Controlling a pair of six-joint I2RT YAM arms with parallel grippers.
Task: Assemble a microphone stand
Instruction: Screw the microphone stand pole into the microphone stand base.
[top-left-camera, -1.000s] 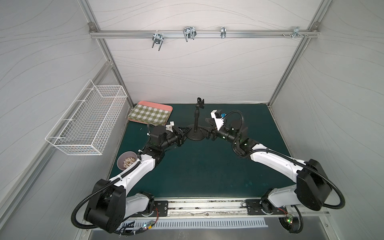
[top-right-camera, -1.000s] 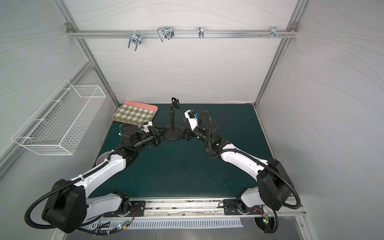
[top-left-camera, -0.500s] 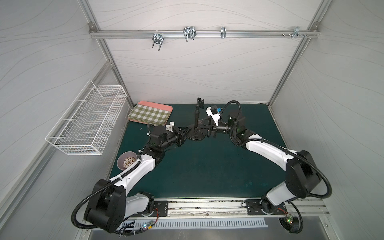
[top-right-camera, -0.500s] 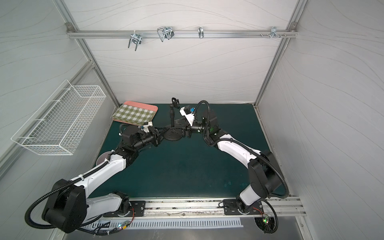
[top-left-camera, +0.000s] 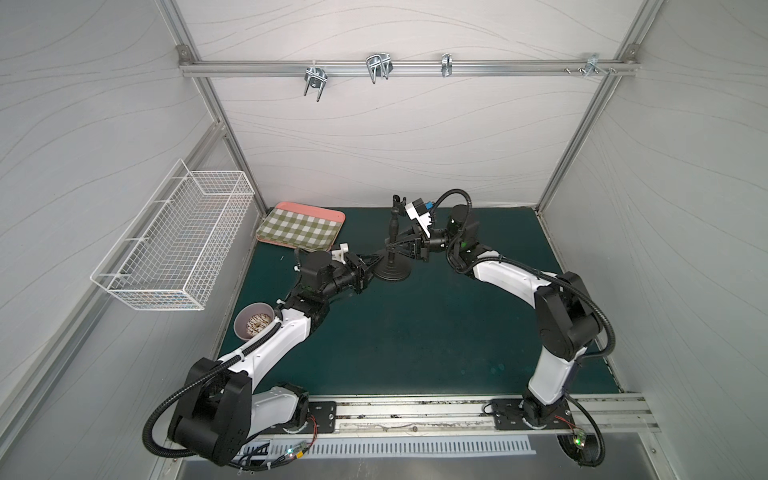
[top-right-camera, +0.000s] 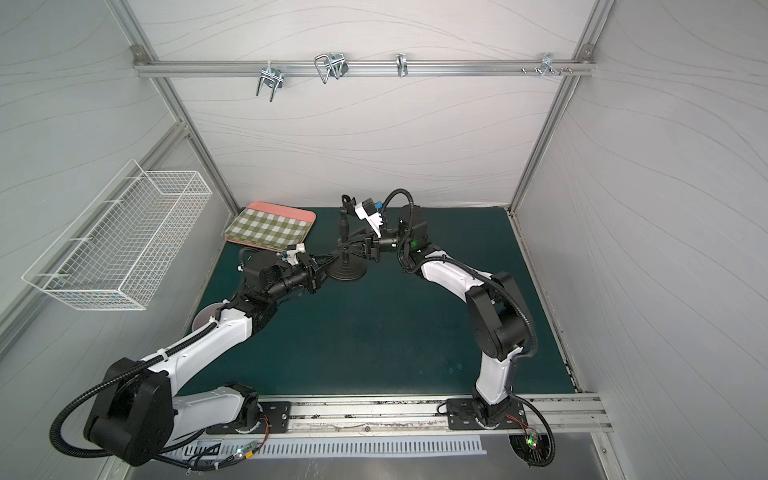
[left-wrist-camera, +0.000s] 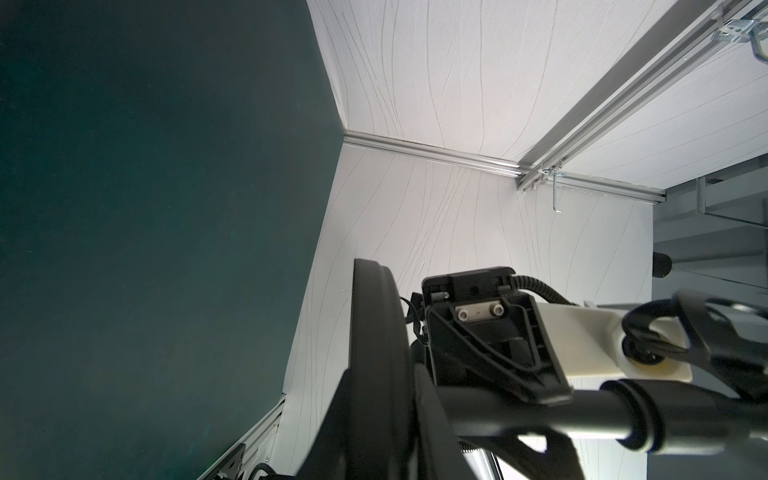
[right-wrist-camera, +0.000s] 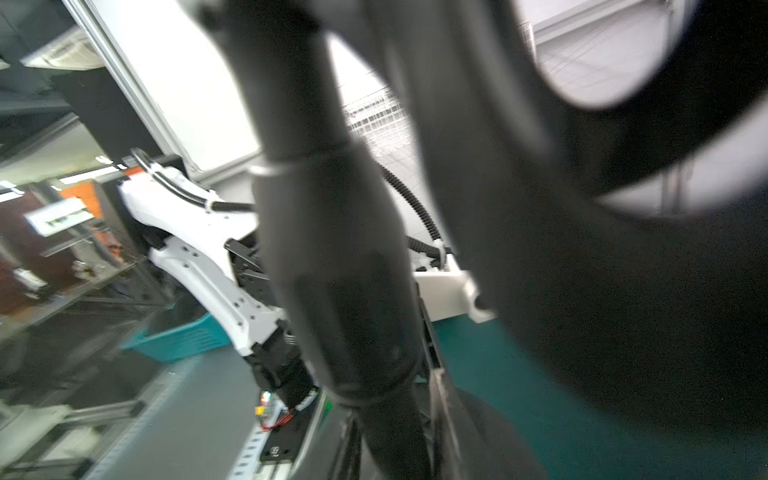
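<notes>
Rail is seen nearest in both top views, with the green mat spread beyond it. A bowl is set at the mat's left edge beside the left arm. Its contents are shown in a top view, while elsewhere the bowl is almost hidden behind that arm.

Farther on, the microphone stand is found upright towards the back of the mat. Its base is held above the mat, and its rim is pinched by the left gripper, whose jaws are pressed nearly together. The rod is stood in the base, and its lower part is clamped by the right gripper, closed on it from the right. The clip is carried at the top, clear of both grippers.

In the left wrist view the base is shown edge-on, and a right-gripper finger is seen laid against the rod, a detail lost from above. In the right wrist view a blurred rod close to the lens is given, so the grip cannot be made out there.

At the back left a checked tray is laid flat. A wire basket is hung on the left wall.
</notes>
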